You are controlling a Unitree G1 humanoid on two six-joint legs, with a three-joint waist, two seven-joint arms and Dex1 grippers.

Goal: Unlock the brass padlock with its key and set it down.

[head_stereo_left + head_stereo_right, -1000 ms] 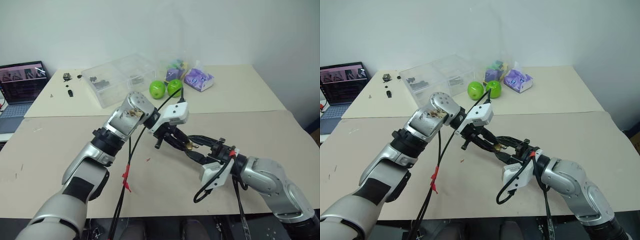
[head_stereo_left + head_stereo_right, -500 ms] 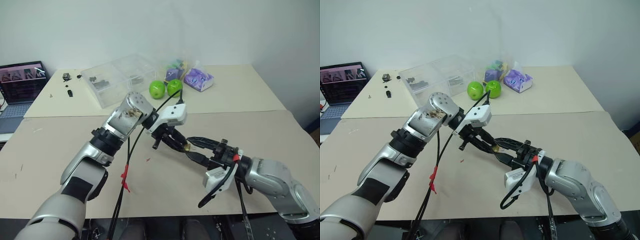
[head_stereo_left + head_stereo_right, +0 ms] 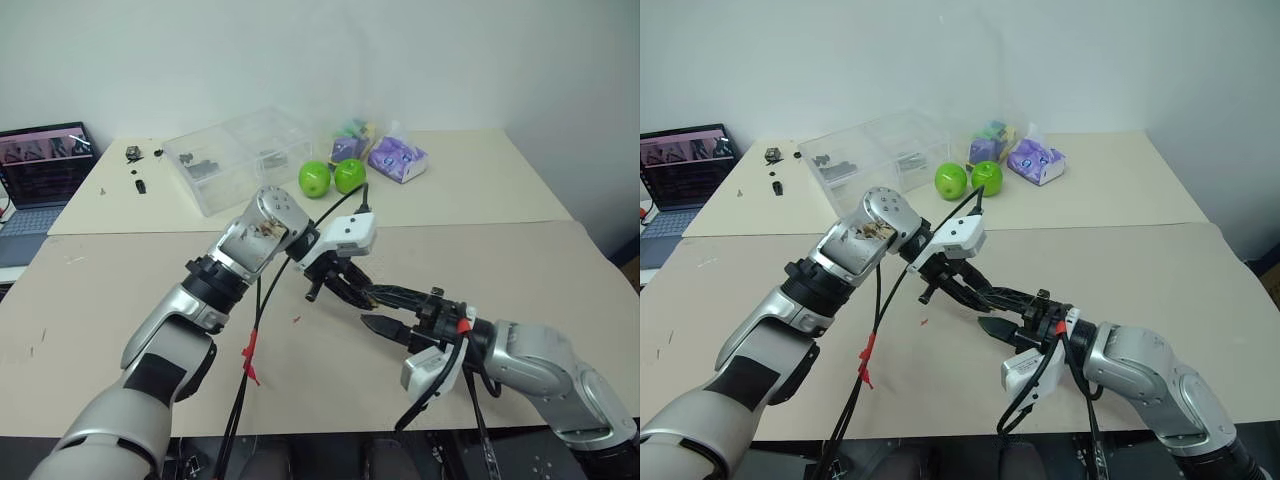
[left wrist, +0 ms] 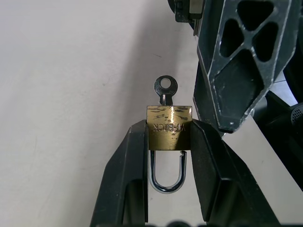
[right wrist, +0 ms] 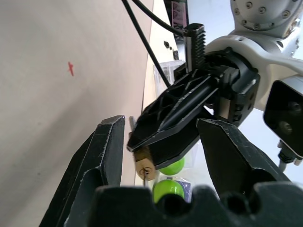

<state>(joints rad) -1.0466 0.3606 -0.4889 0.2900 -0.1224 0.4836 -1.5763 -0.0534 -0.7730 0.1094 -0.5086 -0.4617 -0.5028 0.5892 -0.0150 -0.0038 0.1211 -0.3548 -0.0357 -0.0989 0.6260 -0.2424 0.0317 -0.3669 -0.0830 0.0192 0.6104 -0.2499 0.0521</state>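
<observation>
The left pincer (image 4: 168, 142) stays clamped on the brass padlock (image 4: 168, 126), key (image 4: 164, 90) inserted, shackle sprung; the right pincer (image 3: 372, 309) has released the key, jaws apart. Padlock needs setting on the table (image 3: 120, 290).

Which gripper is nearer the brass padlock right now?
Left. The left gripper is clamped on the brass padlock; the right gripper is open just beside it, not touching.

- The small brass padlock (image 5: 144, 168) sits clamped in the left gripper (image 5: 156, 142).
- Two black right gripper (image 5: 158, 151) fingers flank the padlock, spread apart.
</observation>
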